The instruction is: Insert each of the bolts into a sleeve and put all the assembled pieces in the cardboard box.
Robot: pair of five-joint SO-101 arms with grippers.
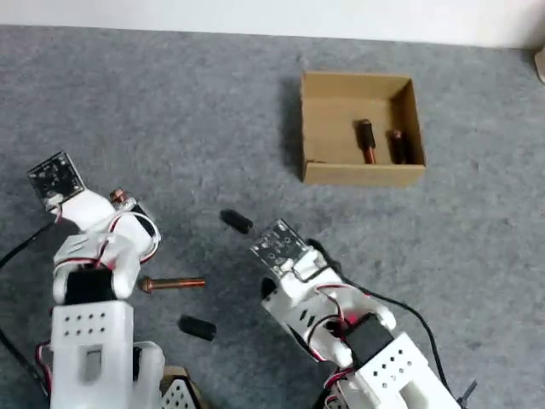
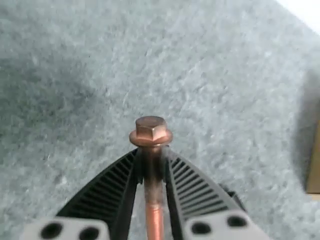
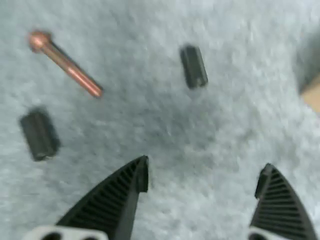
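A grey, felt-like cover lies over the table (image 1: 170, 102), and a pale wall strip (image 1: 255, 13) runs along the top of the frame. At lower left, a black sleeve (image 1: 197, 327) lies just below a loose copper bolt (image 1: 173, 283). The left hand (image 2: 151, 155) is clamped narrow on a second bolt (image 2: 151, 132), whose head sticks out past the tips. At lower centre, the right hand (image 3: 205, 172) hangs wide open above the cover. Another sleeve (image 1: 236, 221) lies at mid-frame. At upper right, the cardboard box (image 1: 362, 175) holds a left piece (image 1: 367, 141) and a right piece (image 1: 398, 146), seemingly bolts in sleeves. The right one sits in shadow and is hard to make out.
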